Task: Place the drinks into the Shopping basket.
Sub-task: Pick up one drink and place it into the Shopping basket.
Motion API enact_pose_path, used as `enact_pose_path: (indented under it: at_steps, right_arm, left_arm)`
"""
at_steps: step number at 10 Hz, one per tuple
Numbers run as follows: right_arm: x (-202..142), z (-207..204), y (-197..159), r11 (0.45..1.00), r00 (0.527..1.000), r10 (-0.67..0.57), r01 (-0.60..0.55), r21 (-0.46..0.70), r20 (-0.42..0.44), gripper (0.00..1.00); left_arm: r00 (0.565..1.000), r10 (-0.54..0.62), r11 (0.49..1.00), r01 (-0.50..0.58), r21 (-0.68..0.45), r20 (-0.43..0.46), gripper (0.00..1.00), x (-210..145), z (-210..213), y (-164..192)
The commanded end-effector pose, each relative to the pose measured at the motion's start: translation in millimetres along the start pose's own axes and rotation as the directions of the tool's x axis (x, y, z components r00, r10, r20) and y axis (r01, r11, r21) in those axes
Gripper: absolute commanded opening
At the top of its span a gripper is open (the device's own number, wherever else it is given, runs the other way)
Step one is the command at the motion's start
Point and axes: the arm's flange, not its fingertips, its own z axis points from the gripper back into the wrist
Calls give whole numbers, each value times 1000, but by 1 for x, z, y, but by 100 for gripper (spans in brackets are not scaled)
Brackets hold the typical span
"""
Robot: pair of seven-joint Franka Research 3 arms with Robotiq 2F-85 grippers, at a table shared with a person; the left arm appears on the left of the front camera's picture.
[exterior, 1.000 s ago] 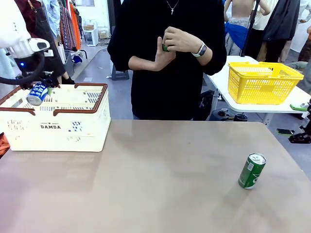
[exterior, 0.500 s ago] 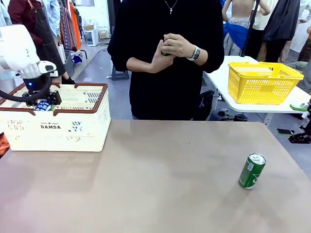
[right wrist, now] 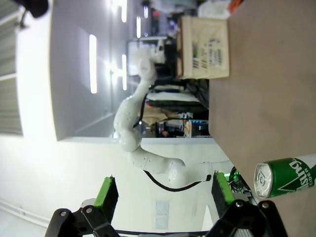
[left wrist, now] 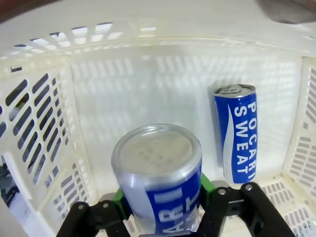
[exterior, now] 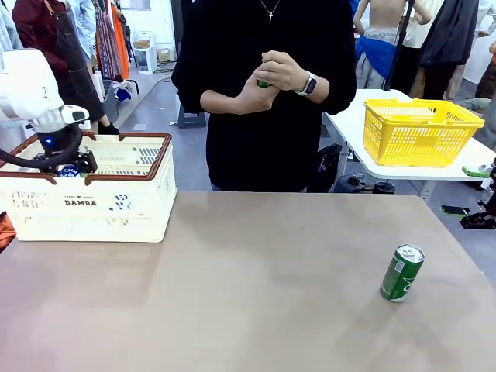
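The cream Shopping basket [exterior: 116, 205] with a brown rim stands at the table's far left. My left gripper [exterior: 68, 167] is lowered inside it. In the left wrist view my left gripper [left wrist: 160, 197] has its green pads [left wrist: 206, 183] against a blue and white Pocari Sweat can [left wrist: 158, 168], silver top toward the camera. A second blue can [left wrist: 237, 133] lies by the basket wall [left wrist: 123, 84]. A green can [exterior: 402, 273] stands on the table at the front right. My right gripper [right wrist: 163, 190] is open with nothing between its fingers, and the green can [right wrist: 286, 175] is off to one side.
A person stands at the far side, both hands [exterior: 279, 74] closed around a small green thing. A yellow mesh basket [exterior: 418, 132] sits on a white side table at the right. The brown tabletop [exterior: 271, 271] is bare between the cream basket and the green can.
My left gripper has gone down from above the basket's rim into the basket, carrying the blue can with it. The green can has not moved.
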Motion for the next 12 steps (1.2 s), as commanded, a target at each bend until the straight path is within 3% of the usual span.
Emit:
enact_pose_path:
  at_steps: [1, 5, 7, 10, 12]
  right_arm:
    - [0, 1, 5, 1000, 1000, -6, 5, -8, -14, 100]
    - [0, 1, 5, 1000, 1000, -6, 5, -8, -14, 100]
    - [0, 1, 5, 1000, 1000, -6, 5, -8, -14, 100]
    - [0, 1, 5, 1000, 1000, -6, 5, -8, -14, 100]
    - [0, 1, 5, 1000, 1000, -6, 5, -8, -14, 100]
  left_arm:
    - [1000, 12, 1000, -12, 24, 9, 100, 0, 6, -3]
    - [998, 35, 999, -36, 17, 59, 100, -10, 28, 0]
    - [995, 9, 998, -3, -61, 100, 100, -34, 65, -1]
    - [972, -115, 942, 171, -287, 204, 100, -131, 163, -6]
    - [913, -340, 821, 405, -401, 226, 100, -223, 194, 9]
